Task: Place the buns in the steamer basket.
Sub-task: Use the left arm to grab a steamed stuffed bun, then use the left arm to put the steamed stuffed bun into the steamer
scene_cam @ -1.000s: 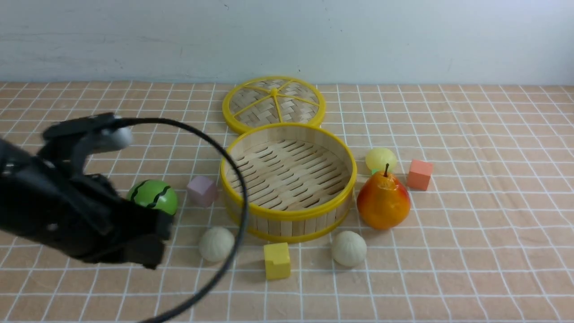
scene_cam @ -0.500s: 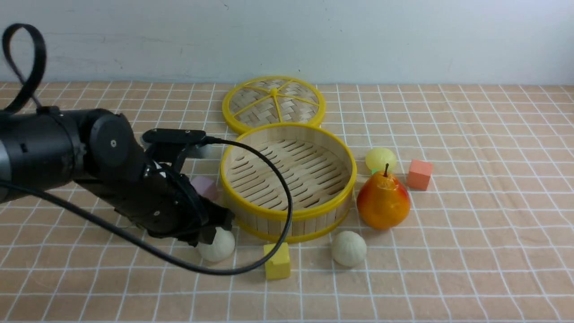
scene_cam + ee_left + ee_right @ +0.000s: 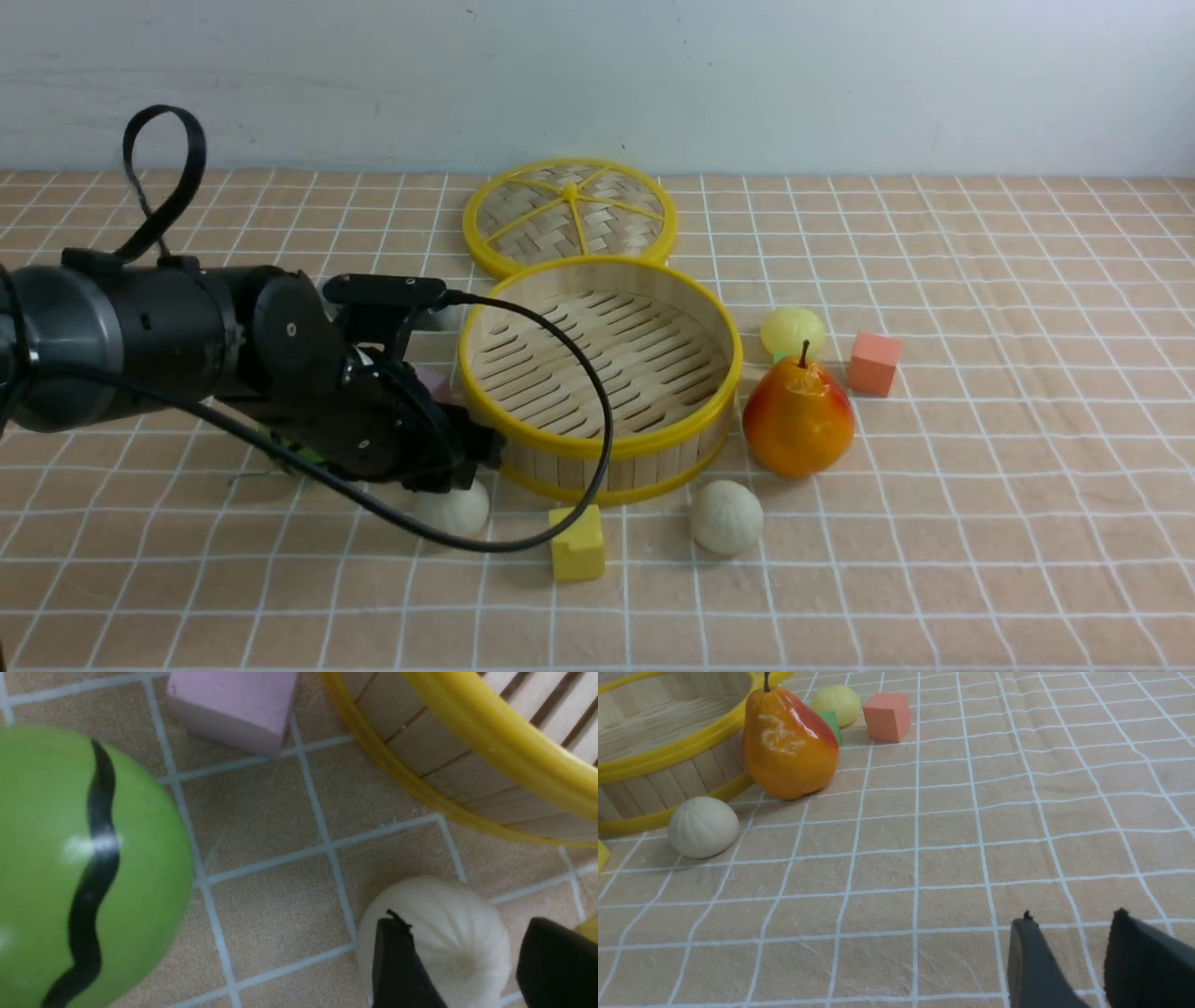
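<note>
The steamer basket (image 3: 597, 448) stands mid-table with nothing in it; its wall also shows in the left wrist view (image 3: 490, 732). One off-white bun (image 3: 459, 511) lies at its front left. My left gripper (image 3: 464, 478) hangs over this bun (image 3: 448, 933), open (image 3: 465, 924), with one finger on each side and a gap at one side. A second off-white bun (image 3: 725, 516) lies at the basket's front right. The pale yellow bun (image 3: 793, 331) sits behind the pear. My right gripper (image 3: 1071, 919) is open over bare cloth, well away from that second bun (image 3: 703, 827).
An orange-red pear (image 3: 798, 420) leans by the basket's right side. The woven lid (image 3: 569, 210) lies behind the basket. A green watermelon ball (image 3: 70, 858) and pink block (image 3: 233, 704) are beside my left arm. A yellow block (image 3: 577, 541) and orange block (image 3: 874, 363) also lie here.
My left arm has swung right from the watermelon ball to the front-left bun, and its jaws have opened over it. The buns and basket have not moved.
</note>
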You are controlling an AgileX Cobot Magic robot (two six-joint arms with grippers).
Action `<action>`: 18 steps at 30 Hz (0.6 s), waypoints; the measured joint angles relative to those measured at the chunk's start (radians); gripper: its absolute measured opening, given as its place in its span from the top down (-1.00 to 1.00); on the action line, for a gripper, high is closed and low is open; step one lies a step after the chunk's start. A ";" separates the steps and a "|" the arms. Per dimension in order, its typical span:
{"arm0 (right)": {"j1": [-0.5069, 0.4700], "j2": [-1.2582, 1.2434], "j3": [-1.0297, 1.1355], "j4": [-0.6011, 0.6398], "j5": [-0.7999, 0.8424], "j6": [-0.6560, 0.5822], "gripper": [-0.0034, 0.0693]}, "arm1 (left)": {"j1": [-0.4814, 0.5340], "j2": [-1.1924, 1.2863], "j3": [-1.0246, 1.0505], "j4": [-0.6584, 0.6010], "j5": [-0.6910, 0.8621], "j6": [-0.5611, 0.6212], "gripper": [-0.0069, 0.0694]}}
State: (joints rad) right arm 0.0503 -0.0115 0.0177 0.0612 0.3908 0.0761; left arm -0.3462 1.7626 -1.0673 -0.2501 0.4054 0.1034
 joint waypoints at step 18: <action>0.000 0.000 0.000 0.000 0.000 0.000 0.25 | 0.000 -0.025 -0.044 0.000 0.115 0.055 0.85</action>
State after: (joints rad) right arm 0.0503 -0.0115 0.0177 0.0612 0.3908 0.0761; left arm -0.3462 1.7378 -1.1111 -0.2501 0.5206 0.1587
